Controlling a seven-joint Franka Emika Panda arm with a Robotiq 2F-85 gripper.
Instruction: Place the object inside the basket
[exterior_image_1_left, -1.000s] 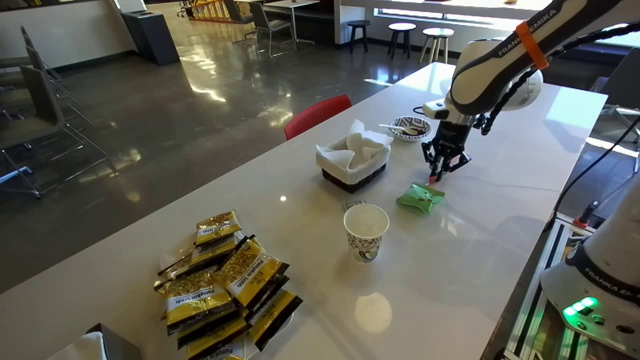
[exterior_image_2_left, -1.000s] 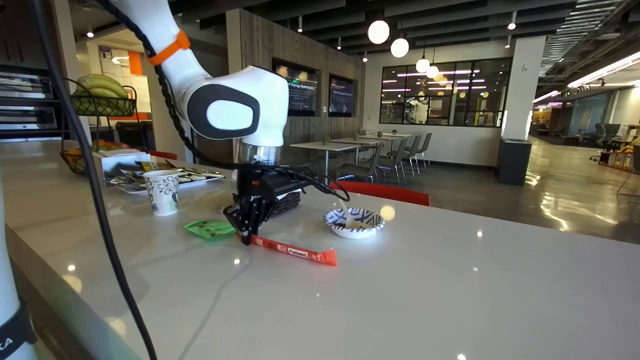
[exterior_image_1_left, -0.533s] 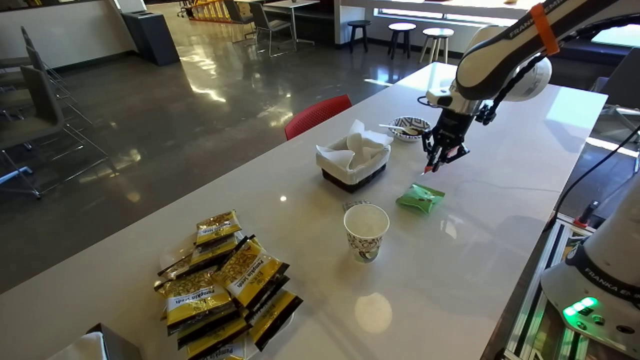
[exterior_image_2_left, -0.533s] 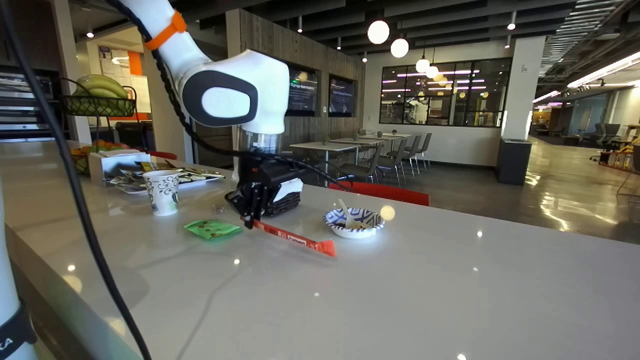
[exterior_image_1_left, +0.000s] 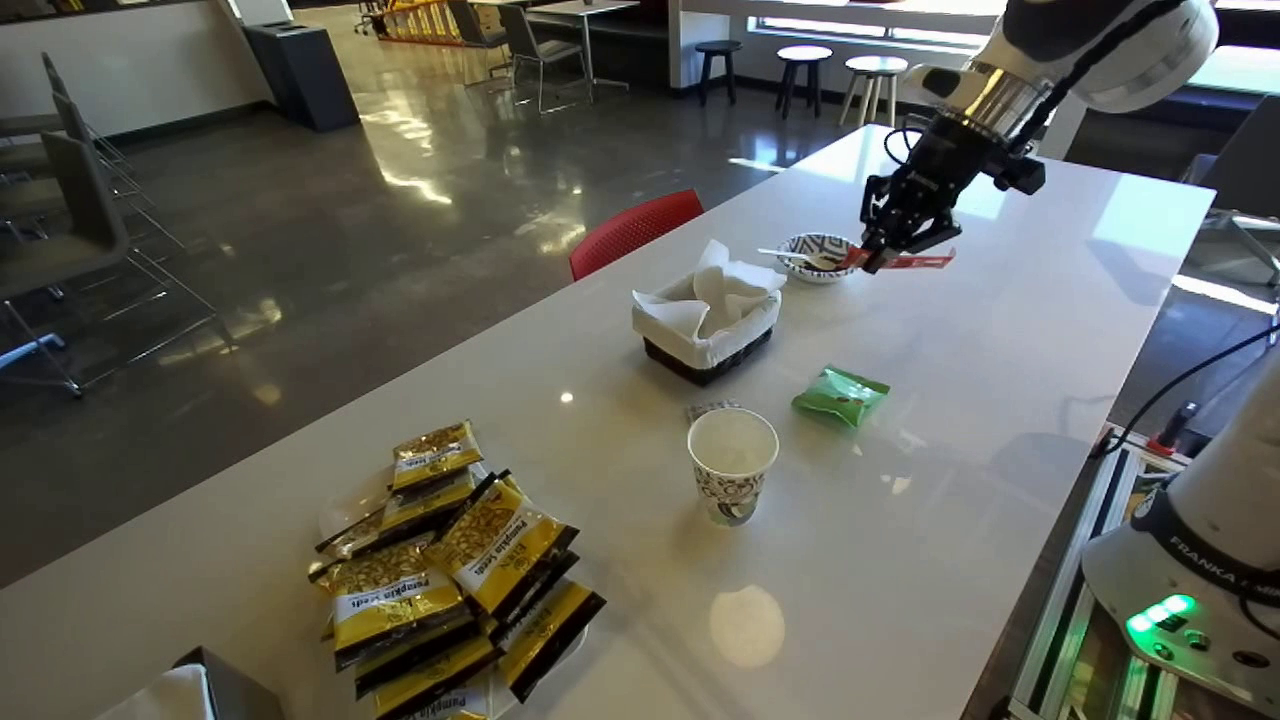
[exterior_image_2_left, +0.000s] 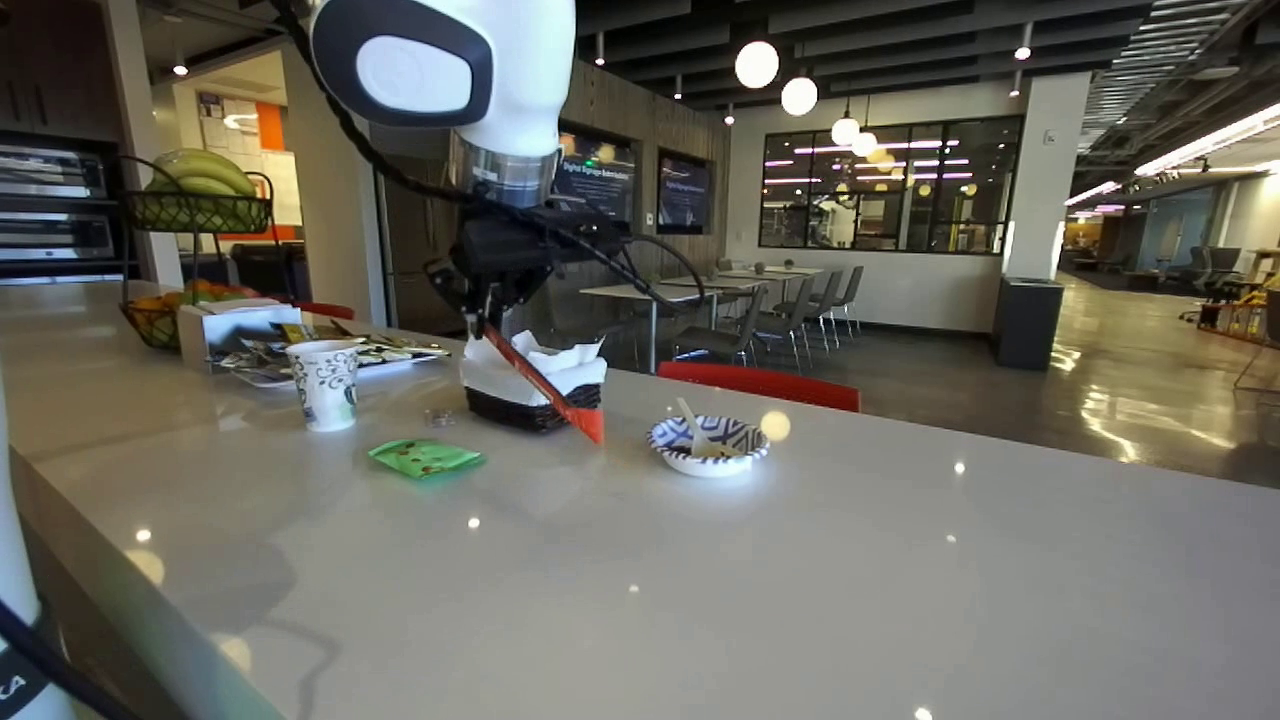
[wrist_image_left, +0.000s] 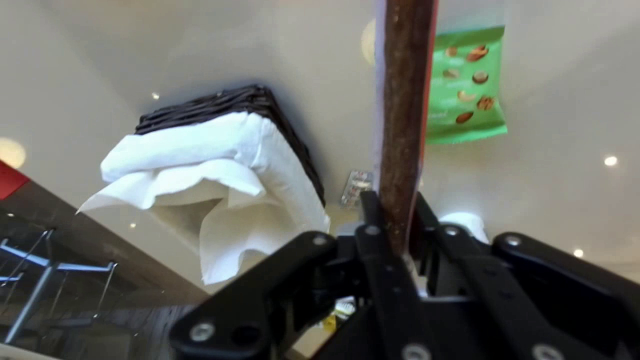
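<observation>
Red, slender stick (wrist_image_left: 405, 110) slants, pinched in the gripper (wrist_image_left: 397, 207), apart from the white-lined, woven basket (wrist_image_left: 225, 105).

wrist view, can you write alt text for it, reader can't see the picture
The gripper holds a long stick, brown with a red edge, that runs up past the top of the picture. To its left, on a pale table, sits a dark woven basket with a white liner; to its right lies a green packet, partly hidden behind the stick.
</observation>
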